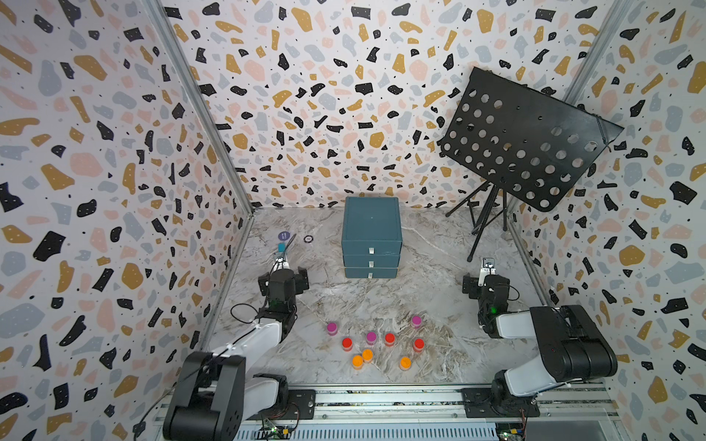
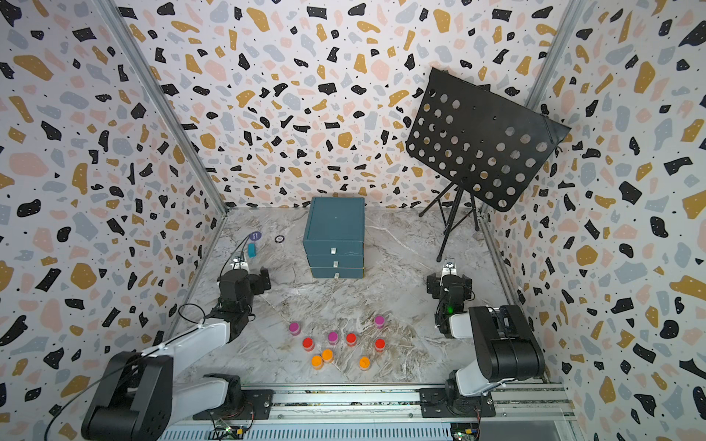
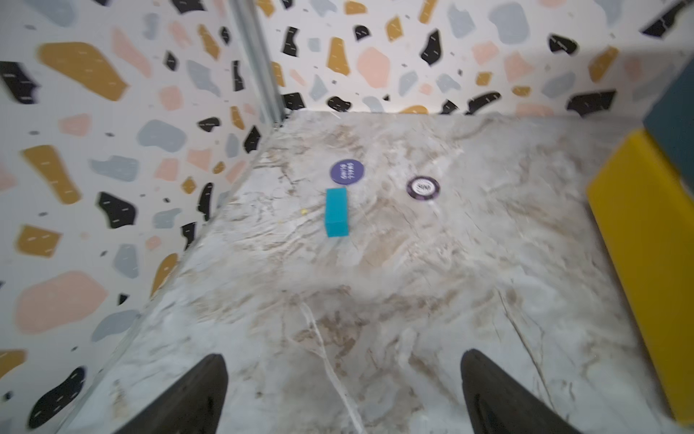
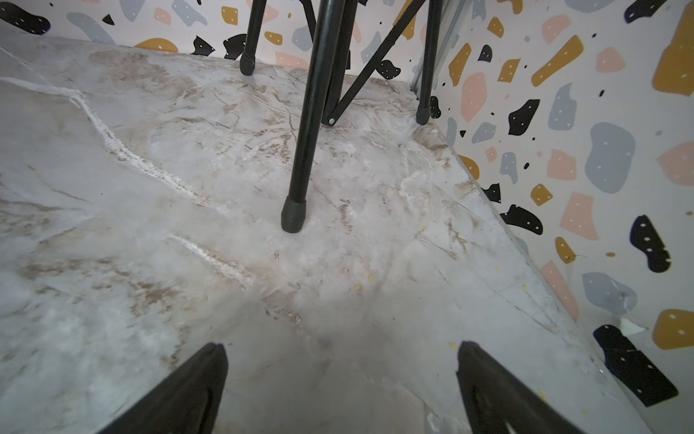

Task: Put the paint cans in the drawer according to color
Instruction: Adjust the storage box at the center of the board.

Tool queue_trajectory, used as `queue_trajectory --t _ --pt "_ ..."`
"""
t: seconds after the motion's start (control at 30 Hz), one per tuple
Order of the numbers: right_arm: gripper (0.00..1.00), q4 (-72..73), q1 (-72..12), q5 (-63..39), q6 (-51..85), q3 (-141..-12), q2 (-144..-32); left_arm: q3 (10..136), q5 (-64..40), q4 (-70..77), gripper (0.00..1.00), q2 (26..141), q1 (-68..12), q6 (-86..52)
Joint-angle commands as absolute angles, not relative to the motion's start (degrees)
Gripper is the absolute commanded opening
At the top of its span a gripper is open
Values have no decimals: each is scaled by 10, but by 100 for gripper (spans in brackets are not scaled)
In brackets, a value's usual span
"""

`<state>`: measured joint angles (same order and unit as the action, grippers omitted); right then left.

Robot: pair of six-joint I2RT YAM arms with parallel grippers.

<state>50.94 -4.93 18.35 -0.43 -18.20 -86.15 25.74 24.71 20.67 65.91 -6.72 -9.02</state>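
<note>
A table (image 1: 420,305) with a pale grey marble-patterned top, veined in brown and white, fills the floor of a booth. The booth has three walls of white terrazzo-print wallpaper (image 1: 95,152) flecked with black, ochre, pink and grey, joined at the corners by bare metal posts (image 1: 198,107). A grey metal rail (image 1: 382,397) runs along the near edge and carries both arm bases.

The drawer (image 1: 371,225), a teal-blue cube-shaped box of three stacked shallow drawers with white pull tabs, stands near the back wall at the middle. All three are pushed in.

The nine tiny round paint cans (image 1: 371,337) stand upright in a loose cluster near the front edge, between the arms and well apart from the drawer. Three are magenta-topped (image 1: 332,327), three red-topped (image 1: 389,338) and three orange-topped (image 1: 405,362). Two of the orange ones are just beside each other.

At the back left of the table lie a flat purple round disc (image 3: 347,171), a small cyan block (image 3: 336,212) and a purple-and-white round chip (image 3: 423,188). A black perforated music stand (image 1: 527,141) on tripod legs occupies the back right corner.

The left claw (image 3: 343,357) is spread wide over bare table and grasps nothing. The right claw (image 4: 341,345) is likewise released and empty, facing a leg of the music stand.
</note>
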Motion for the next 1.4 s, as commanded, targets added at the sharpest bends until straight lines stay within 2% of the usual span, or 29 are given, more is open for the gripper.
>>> queue_trajectory --t 0.0,0.1,0.2,0.33,0.47,0.57,0.6,0.7,0.97,1.13,1.37 --pt "100 435 -80 259 -15 -220 -808 325 335 -6 100 581 -65 -244" --pt "100 295 -90 290 0 -281 -755 345 360 -68 100 545 -64 -325" --pt "100 239 -89 290 46 -300 -709 346 344 -121 100 508 -64 -393" --pt "100 127 -90 171 100 -334 -644 356 296 -167 100 470 -64 -400" --pt "100 8 -90 105 138 -381 -613 400 273 -243 100 442 -64 -379" --pt "95 -62 -90 64 159 -403 -601 442 212 -278 100 446 -64 -350" --pt "89 -81 -97 36 161 -409 -598 468 188 -301 100 460 -64 -348" --pt "85 -122 -123 -2 169 -431 -598 529 103 -332 99 505 -64 -322" --pt "75 -124 -156 -114 263 -454 -592 696 -54 -392 100 633 -65 -241" --pt "74 -87 -201 -135 311 -468 -607 750 -146 -382 100 690 -68 -245" --pt "72 -69 -278 -128 336 -525 -656 832 -177 -379 99 771 -102 -236"
